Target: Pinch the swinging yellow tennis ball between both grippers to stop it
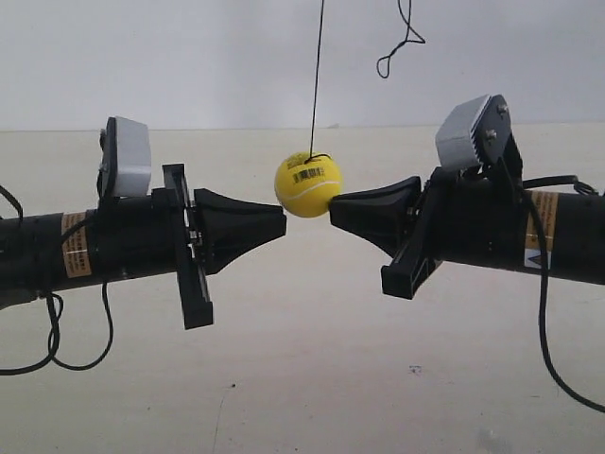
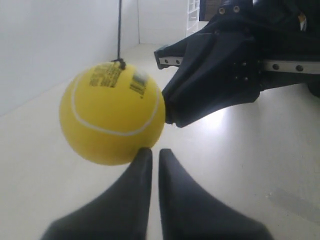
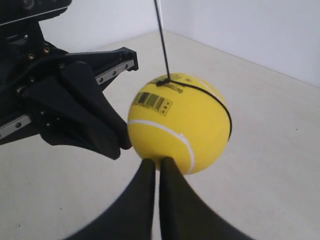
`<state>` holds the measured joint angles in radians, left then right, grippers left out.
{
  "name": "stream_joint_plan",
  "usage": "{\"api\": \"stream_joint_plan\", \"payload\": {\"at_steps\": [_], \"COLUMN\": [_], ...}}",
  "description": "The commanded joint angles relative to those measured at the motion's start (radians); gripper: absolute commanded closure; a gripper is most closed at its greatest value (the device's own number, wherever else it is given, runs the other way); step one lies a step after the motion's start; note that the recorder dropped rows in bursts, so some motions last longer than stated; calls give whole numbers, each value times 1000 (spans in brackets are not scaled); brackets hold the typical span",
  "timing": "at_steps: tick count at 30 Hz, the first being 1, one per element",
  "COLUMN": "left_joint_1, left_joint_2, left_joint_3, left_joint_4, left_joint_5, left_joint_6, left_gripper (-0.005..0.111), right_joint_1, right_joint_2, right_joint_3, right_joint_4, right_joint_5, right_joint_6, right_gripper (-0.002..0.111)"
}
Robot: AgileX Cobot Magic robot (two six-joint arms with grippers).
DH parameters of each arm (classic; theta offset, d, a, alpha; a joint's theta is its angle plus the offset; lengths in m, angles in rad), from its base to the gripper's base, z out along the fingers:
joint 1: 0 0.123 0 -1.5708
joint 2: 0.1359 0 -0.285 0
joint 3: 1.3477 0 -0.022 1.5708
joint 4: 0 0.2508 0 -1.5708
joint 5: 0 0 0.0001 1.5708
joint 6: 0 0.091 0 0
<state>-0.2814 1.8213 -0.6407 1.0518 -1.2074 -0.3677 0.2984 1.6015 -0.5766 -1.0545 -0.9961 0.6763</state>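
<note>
The yellow tennis ball (image 1: 308, 186) hangs on a thin black string (image 1: 318, 76) between two black beak-like grippers. The gripper of the arm at the exterior view's right (image 1: 333, 206) touches the ball's side with its tip. The gripper of the arm at the exterior view's left (image 1: 282, 224) points just below the ball's other side. In the right wrist view my right gripper (image 3: 157, 161) is shut, both tips against the ball (image 3: 180, 122). My left gripper (image 2: 151, 151) is shut too, and the ball (image 2: 112, 112) sits off-centre, touching one fingertip (image 2: 144, 152).
A loose loop of black string (image 1: 402, 43) dangles at the top. Black cables hang from both arms (image 1: 57, 331) (image 1: 546, 312). A pale table surface (image 1: 302, 378) lies below, with a white wall behind. Each wrist view shows the opposite gripper (image 2: 210, 80) (image 3: 75, 105) close by.
</note>
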Motion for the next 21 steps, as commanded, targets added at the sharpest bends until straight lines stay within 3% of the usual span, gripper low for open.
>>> {"api": "stream_joint_plan", "payload": {"at_steps": [1,15,21], "left_joint_1": [-8,-8,33], "left_joint_2": [0,0,0], "left_joint_3": [-8,-8,2], "left_joint_4": [-1,-26,-51], "left_joint_5": [-14,-14,-14], "left_joint_6": [-5,2,-1], "left_gripper": [102,102,102], "right_joint_1": [1,1,1], "right_joint_2": [1,1,1], "right_joint_3": [-5,-5,-5], "right_joint_4": [-8,19,23], "right_joint_5": [-12,36,40], "right_joint_6": [-2,-21,-21], "right_gripper": [108,108,108]}}
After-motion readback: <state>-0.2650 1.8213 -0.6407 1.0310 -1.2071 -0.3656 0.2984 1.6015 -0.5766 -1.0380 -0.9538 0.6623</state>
